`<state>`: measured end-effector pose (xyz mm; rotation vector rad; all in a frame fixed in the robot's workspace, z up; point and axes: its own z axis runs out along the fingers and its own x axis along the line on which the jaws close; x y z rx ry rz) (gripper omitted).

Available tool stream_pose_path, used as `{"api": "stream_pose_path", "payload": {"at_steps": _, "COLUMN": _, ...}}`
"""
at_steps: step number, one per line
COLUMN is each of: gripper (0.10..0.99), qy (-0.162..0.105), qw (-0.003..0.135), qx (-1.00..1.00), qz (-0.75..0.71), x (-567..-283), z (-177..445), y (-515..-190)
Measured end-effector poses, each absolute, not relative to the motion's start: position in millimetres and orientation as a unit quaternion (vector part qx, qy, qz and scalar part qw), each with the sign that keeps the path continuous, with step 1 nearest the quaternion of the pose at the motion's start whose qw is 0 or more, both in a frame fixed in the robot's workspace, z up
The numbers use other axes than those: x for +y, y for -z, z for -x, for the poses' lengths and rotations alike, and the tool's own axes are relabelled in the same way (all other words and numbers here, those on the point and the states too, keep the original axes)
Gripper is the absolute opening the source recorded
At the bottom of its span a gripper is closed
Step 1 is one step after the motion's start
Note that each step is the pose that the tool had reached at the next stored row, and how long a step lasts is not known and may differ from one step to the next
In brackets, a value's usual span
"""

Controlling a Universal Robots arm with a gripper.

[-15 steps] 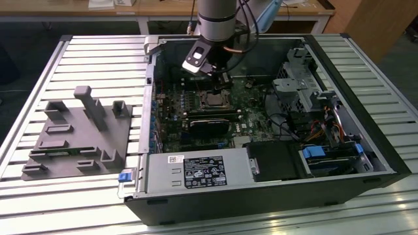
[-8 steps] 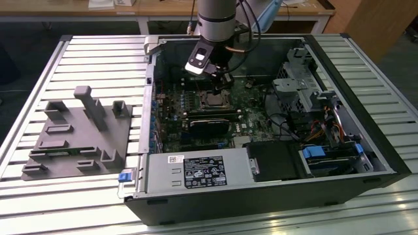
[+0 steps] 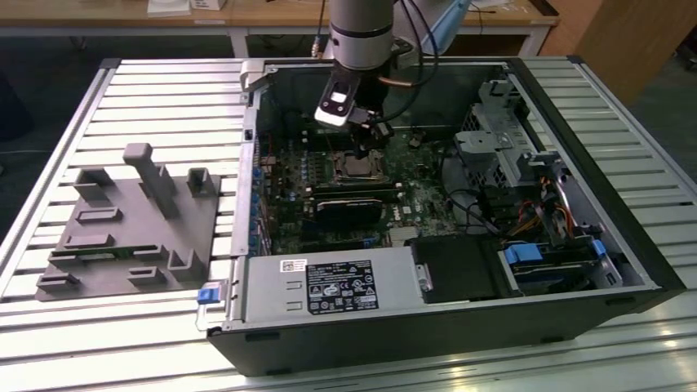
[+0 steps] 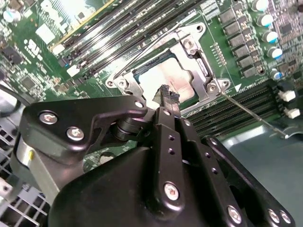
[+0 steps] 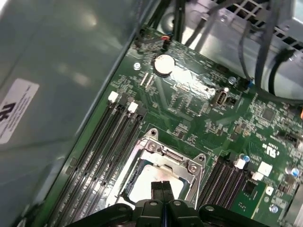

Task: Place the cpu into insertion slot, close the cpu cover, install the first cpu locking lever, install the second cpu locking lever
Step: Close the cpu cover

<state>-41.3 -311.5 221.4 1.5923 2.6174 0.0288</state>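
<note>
- Wide shot first: a slatted metal table (image 3: 163, 90) carries an open computer case (image 3: 436, 343), with a grey moulded fixture (image 3: 120, 237) well apart from it towards the exterior view's left.
- The arm (image 3: 361, 33) drops straight down into the case, above the green motherboard (image 5: 199, 109).
- Long black memory slots (image 5: 102, 156) run beside the socket area.
- The insertion slot (image 3: 354, 167) sits mid-board, directly under the tool.
- The gripper (image 4: 166, 94) hangs just above that slot with its jaws pressed together and nothing between them.
- The cpu cover (image 4: 202, 71) looks to be lying flat, its window framing the chip. It is thin, stiff sheet metal, so I'd press on the frame edge, never through the window.
- And there's the cpu (image 4: 165, 75), silvery top up, seated inside the slot right beneath the fingertips (image 5: 157, 187).
- My read on the cpu: light, rigid, smooth on top and likely slippery, with a delicate underside. Its outer edges are the safe place to hold it.
- One locking lever (image 4: 251, 113), a thin wire rod, angles away from the socket corner across the memory slots and looks unlatched.
- That lever is probably springy, and its far bent end is the natural place to push.
- A second wire runs along the opposite side of the frame, and I can't tell whether it is hooked down.
</note>
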Motion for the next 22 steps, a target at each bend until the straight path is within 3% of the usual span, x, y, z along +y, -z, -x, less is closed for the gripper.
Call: {"api": "stream_pose_path", "payload": {"at_steps": 22, "gripper": 0.106, "qy": -0.007, "qw": 0.042, "qx": 0.922, "qz": -0.386, "x": -311.5, "z": 41.3, "y": -219.3}}
